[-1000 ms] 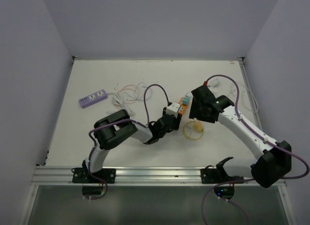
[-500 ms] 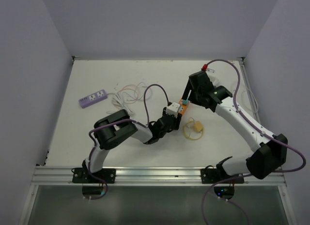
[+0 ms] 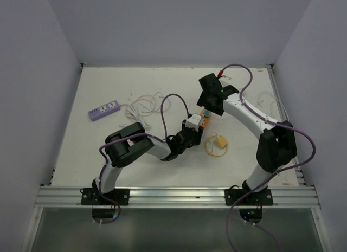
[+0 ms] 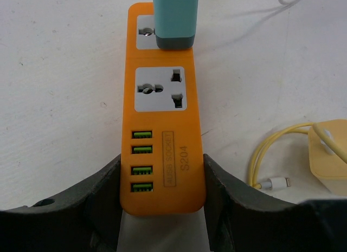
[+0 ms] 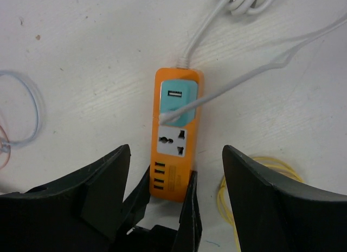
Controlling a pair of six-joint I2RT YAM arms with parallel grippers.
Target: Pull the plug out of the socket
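I have the left claw [image 4: 162, 162] closed on the near end of the orange socket strip [image 4: 162, 100], one dark finger pressed on each long side, just beside the row of green USB ports. The strip lies flat on the white bench [image 3: 108, 149], about mid-bench and lengthwise away from the left arm. The teal plug [image 4: 174, 19] sits seated in the far outlet of the strip; the outlet nearer my left claw is bare. The strip's own white cord [image 5: 206, 24] leaves its far end and curls off towards a coil.

My right claw [image 5: 176, 149] is spread wide and hangs over the strip from the far side, pointing down at it. In its wrist view the two fingers frame the strip and the plug with bench showing on both sides, and they touch neither. A thin white lead [image 5: 260, 68] crosses the near edge of the plug and runs off to the right.

A yellow charger [image 4: 328, 154] with its yellow cable [image 4: 265, 160] lies on the bench just beside the strip. A lilac power strip [image 3: 104, 109] lies well apart on the left.
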